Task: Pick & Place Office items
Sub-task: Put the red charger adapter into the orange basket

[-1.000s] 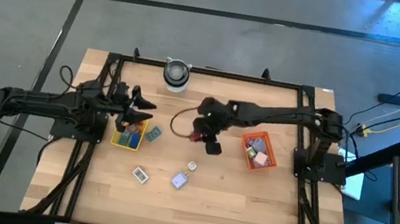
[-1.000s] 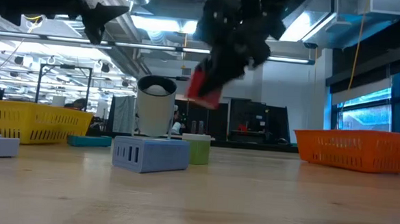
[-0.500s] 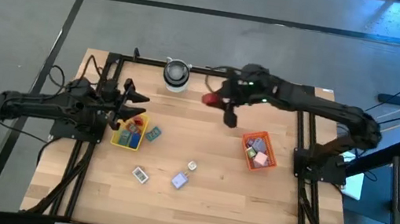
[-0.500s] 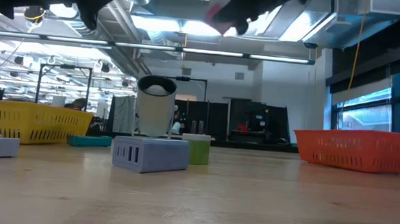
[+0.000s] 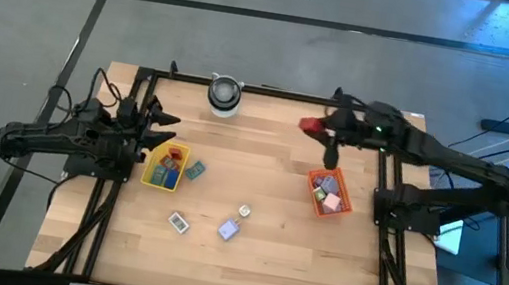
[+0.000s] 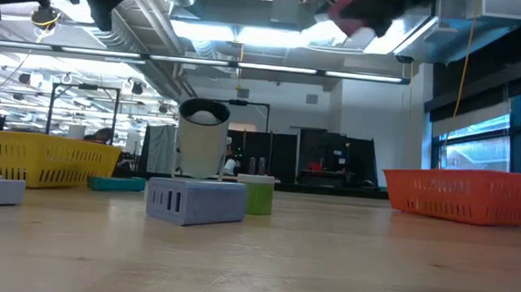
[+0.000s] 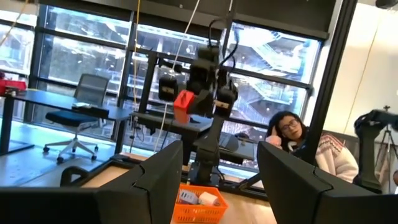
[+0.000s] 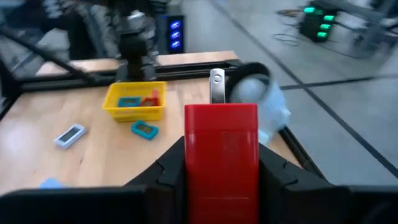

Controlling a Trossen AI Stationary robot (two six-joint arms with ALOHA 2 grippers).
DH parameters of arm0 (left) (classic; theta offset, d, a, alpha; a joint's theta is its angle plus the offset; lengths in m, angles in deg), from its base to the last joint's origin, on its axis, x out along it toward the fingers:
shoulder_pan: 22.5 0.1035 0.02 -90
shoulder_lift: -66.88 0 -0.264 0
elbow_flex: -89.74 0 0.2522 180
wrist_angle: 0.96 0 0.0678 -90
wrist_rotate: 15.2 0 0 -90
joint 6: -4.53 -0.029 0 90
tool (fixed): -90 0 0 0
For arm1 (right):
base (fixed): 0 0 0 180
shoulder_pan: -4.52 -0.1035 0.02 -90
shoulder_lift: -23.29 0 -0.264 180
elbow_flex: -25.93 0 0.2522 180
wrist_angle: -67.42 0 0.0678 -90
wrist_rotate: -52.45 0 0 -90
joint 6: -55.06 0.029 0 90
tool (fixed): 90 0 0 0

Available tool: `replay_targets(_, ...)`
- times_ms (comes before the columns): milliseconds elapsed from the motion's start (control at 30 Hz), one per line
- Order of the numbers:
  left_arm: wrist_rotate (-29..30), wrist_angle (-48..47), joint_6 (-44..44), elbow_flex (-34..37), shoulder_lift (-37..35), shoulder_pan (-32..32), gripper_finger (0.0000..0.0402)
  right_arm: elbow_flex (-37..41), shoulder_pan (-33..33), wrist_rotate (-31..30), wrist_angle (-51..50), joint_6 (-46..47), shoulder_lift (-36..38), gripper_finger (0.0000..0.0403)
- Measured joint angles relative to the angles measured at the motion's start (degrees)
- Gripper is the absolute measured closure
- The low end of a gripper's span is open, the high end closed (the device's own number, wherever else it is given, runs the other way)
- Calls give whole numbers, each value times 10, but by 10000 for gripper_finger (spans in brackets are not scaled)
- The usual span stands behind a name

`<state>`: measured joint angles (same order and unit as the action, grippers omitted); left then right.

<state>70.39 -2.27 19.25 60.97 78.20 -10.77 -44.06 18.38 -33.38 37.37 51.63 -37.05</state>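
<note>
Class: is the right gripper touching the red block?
Touching. The right wrist view shows the right gripper clamped on both sides of the red block.

- My right pincer [image 5: 309, 127] is hiding the lower sides of the red item [image 8: 221, 149] between its fingers.
- The low view's top edge is cutting off my right pincer and its red item, both blurring there.
- The orange tray [image 5: 342, 208] is holding pieces too small for me to tell apart.
</note>
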Motion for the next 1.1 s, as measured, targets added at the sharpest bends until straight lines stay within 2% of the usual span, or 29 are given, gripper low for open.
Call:
replay_targets(133, 5, -7, -1, 0, -8, 0, 199, 94, -4, -48, 37, 48, 88, 290)
replay_targets(267, 32, -7, -15, 0, -7, 0, 199, 180, -18, -64, 86, 106, 174, 290)
replay_targets(467, 84, 11, -61, 3, -7, 0, 199, 248, -50, -108, 116, 140, 255, 290)
replay_targets(600, 82, 70, -80, 37, -7, 0, 199, 269, -82, -134, 116, 150, 273, 290)
replay_targets(700, 80, 113, -84, 76, -7, 0, 199, 286, -106, -178, 117, 150, 275, 290)
replay_targets(800, 82, 158, -77, 109, -7, 0, 199, 300, -120, -188, 114, 165, 275, 290)
replay_targets(1100, 44, 161, -35, 122, -6, 0, 199, 331, -151, -231, 116, 193, 275, 290)
